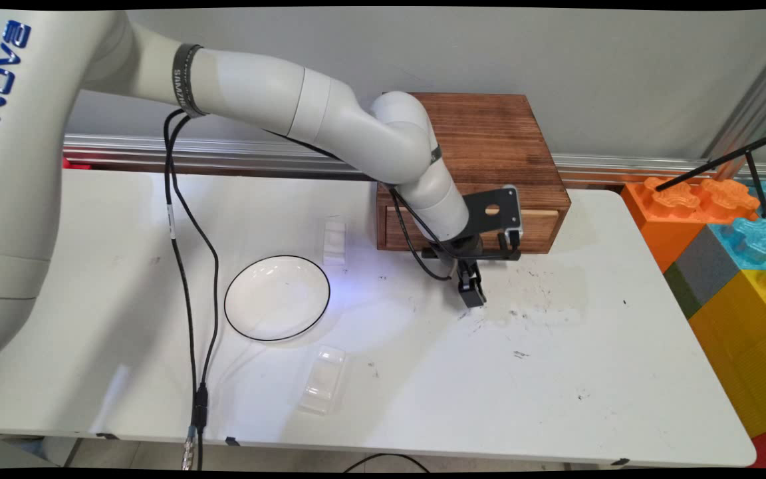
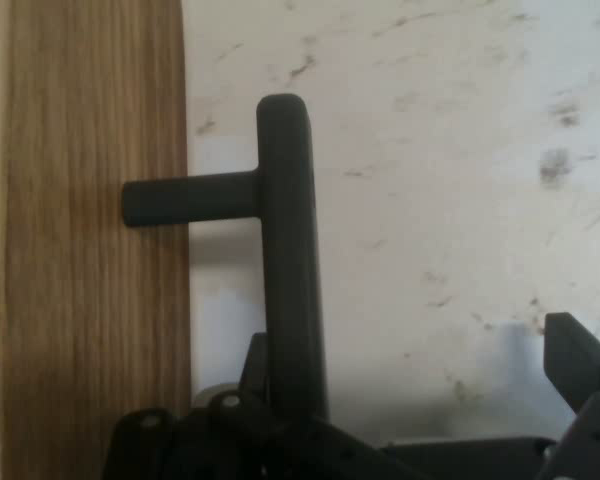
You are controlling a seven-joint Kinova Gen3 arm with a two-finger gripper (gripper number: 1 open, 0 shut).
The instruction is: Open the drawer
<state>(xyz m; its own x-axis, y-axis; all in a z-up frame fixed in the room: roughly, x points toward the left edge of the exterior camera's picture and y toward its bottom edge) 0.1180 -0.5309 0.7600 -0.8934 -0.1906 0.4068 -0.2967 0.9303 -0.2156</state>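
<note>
- White table (image 1: 556, 372): scuffed and stained in front of the box, otherwise mostly bare.
- Toy block stack (image 1: 722, 266): orange, yellow and blue, off the table's right end, well apart from the arm.
- Wooden drawer box (image 1: 489, 140): at the back of the table. Its drawer front (image 1: 542, 223) faces the camera and looks shut or nearly shut.
- Black cables (image 1: 183, 266): hang from the arm over the table's left side and pass just left of the plate.
- White plate (image 1: 276, 297): black rim, empty, left of the gripper and well apart from it.
- Clear plastic container (image 1: 323, 380): lies near the front edge, below the plate.
- Small clear packet (image 1: 334, 243): flat on the table, just behind the plate.
- Gripper (image 1: 473, 293): points down right in front of the drawer, tips close to the tabletop.
- Drawer handle (image 2: 285, 250): dark bar on a short post off the wood front. In the hand view it sits between the fingers, hard against one, with the other far off, so the jaws stand wide open and grip nothing.
- Risk, my read: the bar is off-centre in the jaws, so closing would load one finger first and could skew the hand or slip off the bar.
- Risk, my read: with the tips this low, any drop scrapes the table.
</note>
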